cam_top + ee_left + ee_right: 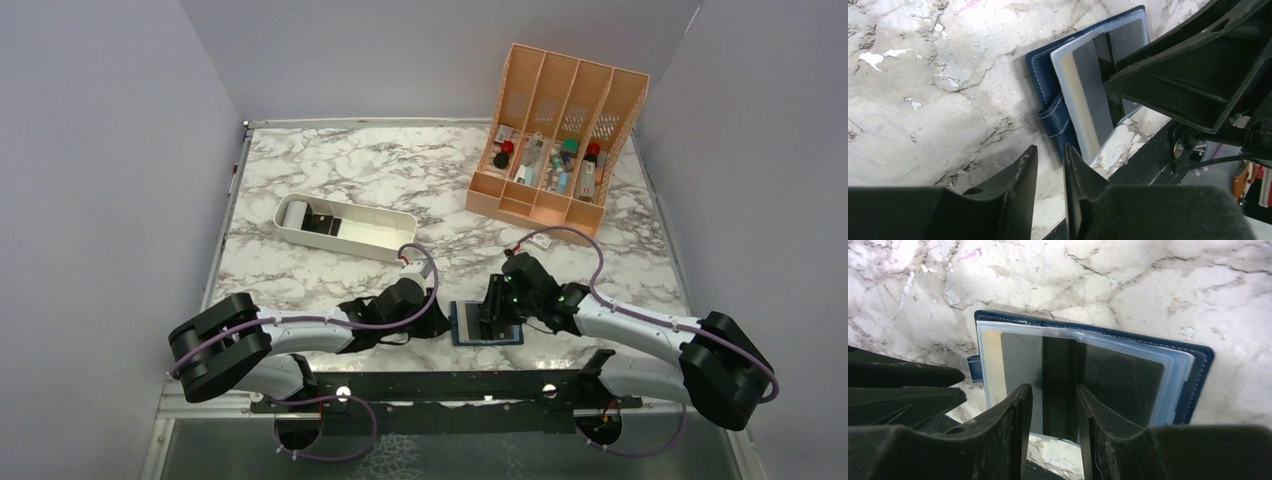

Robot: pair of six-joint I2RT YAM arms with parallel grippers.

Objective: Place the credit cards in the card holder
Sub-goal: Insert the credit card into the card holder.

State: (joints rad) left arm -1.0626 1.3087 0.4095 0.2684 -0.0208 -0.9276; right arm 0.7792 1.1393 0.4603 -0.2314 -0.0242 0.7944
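Observation:
The navy card holder (463, 325) lies open near the table's front edge. In the right wrist view its navy cover (1198, 375) frames pale clear pockets, and a grey card with a tan strip (1015, 360) shows inside the top pocket. The holder (1043, 75) and that card (1093, 85) also show in the left wrist view. My right gripper (497, 318) hangs over the holder's middle, its jaws (1054, 387) slightly apart with nothing between them. My left gripper (443, 322) sits just left of the holder by the snap tab (1053, 117), its jaws (1050, 150) narrowly apart and empty.
A white oblong tray (390, 222) with a white roll and a dark flat thing stands left of centre. An orange slotted organizer (555, 130) full of small items stands at the back right. A small white thing (541, 241) lies in front of it. The black front rail (440, 385) runs close in front of the holder.

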